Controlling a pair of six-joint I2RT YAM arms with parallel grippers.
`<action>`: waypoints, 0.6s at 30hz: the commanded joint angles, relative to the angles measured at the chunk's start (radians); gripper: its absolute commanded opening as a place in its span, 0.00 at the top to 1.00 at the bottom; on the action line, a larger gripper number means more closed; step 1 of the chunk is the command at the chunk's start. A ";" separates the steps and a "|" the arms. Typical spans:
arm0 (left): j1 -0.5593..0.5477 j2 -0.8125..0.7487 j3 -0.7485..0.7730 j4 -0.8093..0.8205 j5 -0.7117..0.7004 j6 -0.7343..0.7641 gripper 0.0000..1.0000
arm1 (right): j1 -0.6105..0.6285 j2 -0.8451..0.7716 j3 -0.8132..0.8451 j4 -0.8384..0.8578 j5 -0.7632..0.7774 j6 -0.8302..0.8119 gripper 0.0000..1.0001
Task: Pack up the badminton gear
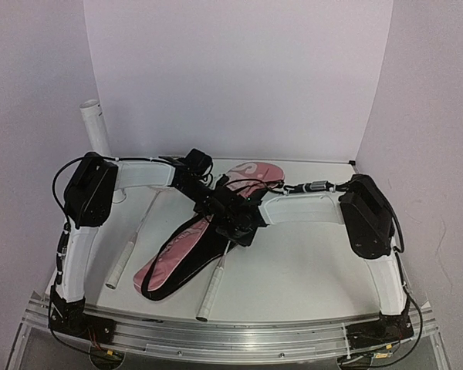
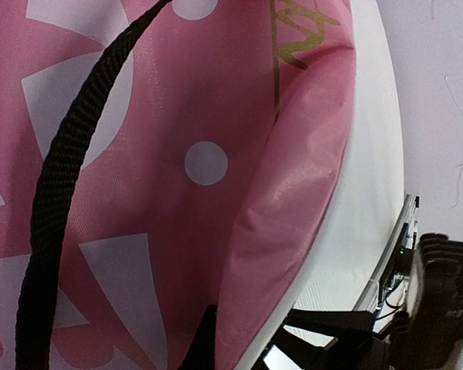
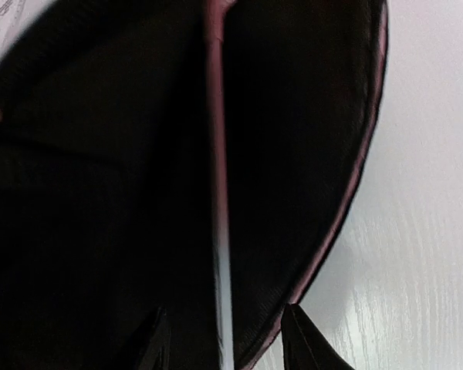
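Over the middle of the white table [image 1: 309, 277], the top view shows both arms reaching inward above a long pink bag [image 1: 177, 258] that lies slantwise. The left gripper [image 1: 208, 191] and right gripper [image 1: 239, 230] crowd together over its middle, and neither pair of jaws can be read from here. One racket [image 1: 127, 250] lies on the table well to the left of both jaws, outside the bag. A second racket [image 1: 212, 289] shows its white handle on the near side of the right jaws, with its shaft running up under them. A tall white tube [image 1: 95, 127] stands far beyond the left jaws, by the white back wall.

The left wrist view adds the bag's outside up close: pink fabric with white shapes, crossed by a black strap [image 2: 62, 193], with table past its edge. I cannot tell whether these jaws are spread or pressed together.

Only the right wrist view looks into the bag. It shows a dark lining and the second racket's thin shaft [image 3: 220, 254] running between the spread fingertips [image 3: 156, 343], touching neither.
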 commanded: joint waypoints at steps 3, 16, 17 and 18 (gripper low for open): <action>0.039 -0.017 0.012 -0.043 0.025 0.012 1.00 | 0.012 -0.106 0.081 0.011 -0.100 -0.258 0.43; 0.020 -0.012 -0.003 -0.025 -0.007 0.029 1.00 | -0.183 -0.386 -0.507 0.351 -0.320 -0.066 0.26; 0.016 -0.012 0.000 -0.025 -0.011 0.032 1.00 | -0.201 -0.354 -0.493 0.381 -0.339 -0.086 0.25; 0.014 -0.012 0.003 -0.025 -0.015 0.034 1.00 | -0.213 -0.322 -0.465 0.385 -0.349 -0.116 0.25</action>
